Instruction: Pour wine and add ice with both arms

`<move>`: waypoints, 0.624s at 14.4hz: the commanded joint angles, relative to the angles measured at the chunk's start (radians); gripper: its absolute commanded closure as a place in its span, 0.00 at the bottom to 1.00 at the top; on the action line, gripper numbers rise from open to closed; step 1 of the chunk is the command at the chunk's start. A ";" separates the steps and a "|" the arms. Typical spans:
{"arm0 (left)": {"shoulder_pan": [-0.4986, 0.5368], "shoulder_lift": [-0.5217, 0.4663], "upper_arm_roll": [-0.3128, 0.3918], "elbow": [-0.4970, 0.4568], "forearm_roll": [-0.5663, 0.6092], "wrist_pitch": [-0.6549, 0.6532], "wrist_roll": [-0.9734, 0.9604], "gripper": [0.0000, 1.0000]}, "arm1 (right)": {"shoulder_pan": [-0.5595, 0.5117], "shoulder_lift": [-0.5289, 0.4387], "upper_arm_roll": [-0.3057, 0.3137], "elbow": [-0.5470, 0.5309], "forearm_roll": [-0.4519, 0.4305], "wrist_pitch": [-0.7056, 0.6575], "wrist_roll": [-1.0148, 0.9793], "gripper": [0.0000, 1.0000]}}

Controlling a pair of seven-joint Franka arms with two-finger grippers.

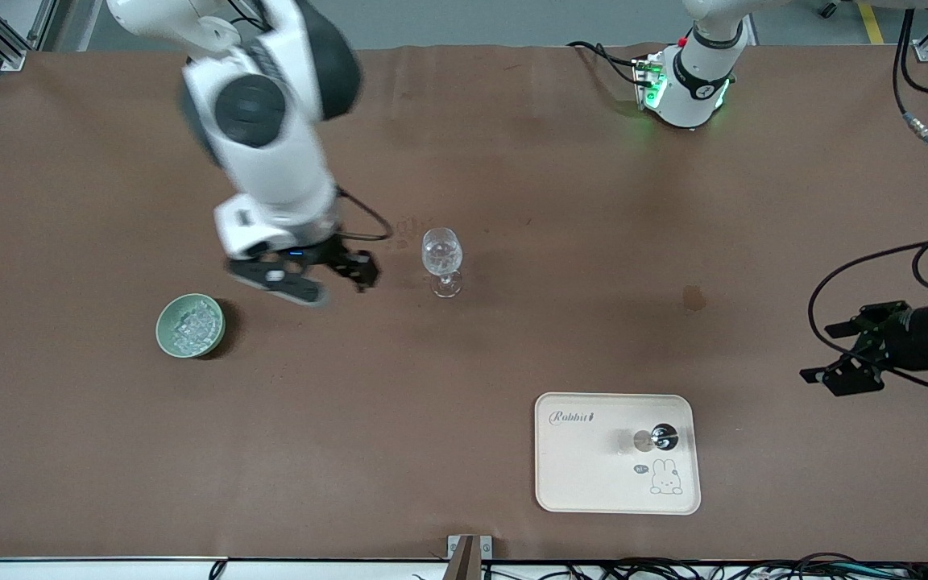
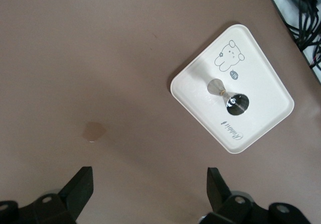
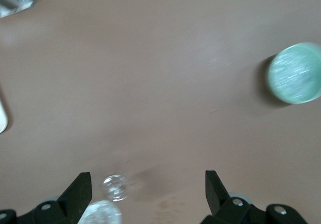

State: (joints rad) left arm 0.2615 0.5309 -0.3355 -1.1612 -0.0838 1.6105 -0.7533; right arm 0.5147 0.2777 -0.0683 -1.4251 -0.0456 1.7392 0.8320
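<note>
A clear stemmed glass (image 1: pixel 441 259) stands mid-table with ice (image 1: pixel 441 253) in its bowl. More ice (image 1: pixel 192 324) fills a pale green bowl (image 1: pixel 167 332) toward the right arm's end. My right gripper (image 1: pixel 333 282) hangs open and empty over the table between bowl and glass. In the right wrist view the glass (image 3: pixel 114 188) sits by one finger of the right gripper (image 3: pixel 146 189) and the bowl (image 3: pixel 295 73) lies farther off. My left gripper (image 1: pixel 849 354) moves open at its end of the table. A small metal jigger stands on a cream tray (image 1: pixel 585 475).
The left wrist view looks past the left gripper (image 2: pixel 150 189) to the tray (image 2: pixel 266 118), the metal jigger (image 2: pixel 235 103) and a brown stain (image 2: pixel 94 131). The stain (image 1: pixel 693 296) lies between glass and left gripper. Cables trail along the table's edges.
</note>
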 commanded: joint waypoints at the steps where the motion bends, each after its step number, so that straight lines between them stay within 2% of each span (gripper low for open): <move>1: -0.005 -0.100 -0.063 -0.037 0.139 -0.047 0.067 0.00 | -0.166 -0.109 0.027 -0.038 -0.007 -0.073 -0.143 0.00; 3: 0.002 -0.156 -0.095 -0.037 0.171 -0.086 0.173 0.00 | -0.264 -0.164 0.028 -0.038 -0.005 -0.124 -0.273 0.00; 5: 0.004 -0.204 -0.094 -0.037 0.174 -0.104 0.312 0.00 | -0.358 -0.208 0.030 -0.038 -0.003 -0.164 -0.417 0.00; 8: 0.007 -0.255 -0.080 -0.040 0.171 -0.127 0.460 0.00 | -0.482 -0.256 0.033 -0.038 0.003 -0.223 -0.615 0.00; 9: -0.011 -0.294 -0.042 -0.063 0.173 -0.135 0.494 0.00 | -0.517 -0.262 0.033 -0.035 0.010 -0.245 -0.680 0.00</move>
State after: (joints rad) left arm 0.2626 0.3109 -0.4172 -1.1675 0.0729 1.4862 -0.3405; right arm 0.0734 0.0556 -0.0655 -1.4264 -0.0466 1.5161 0.2552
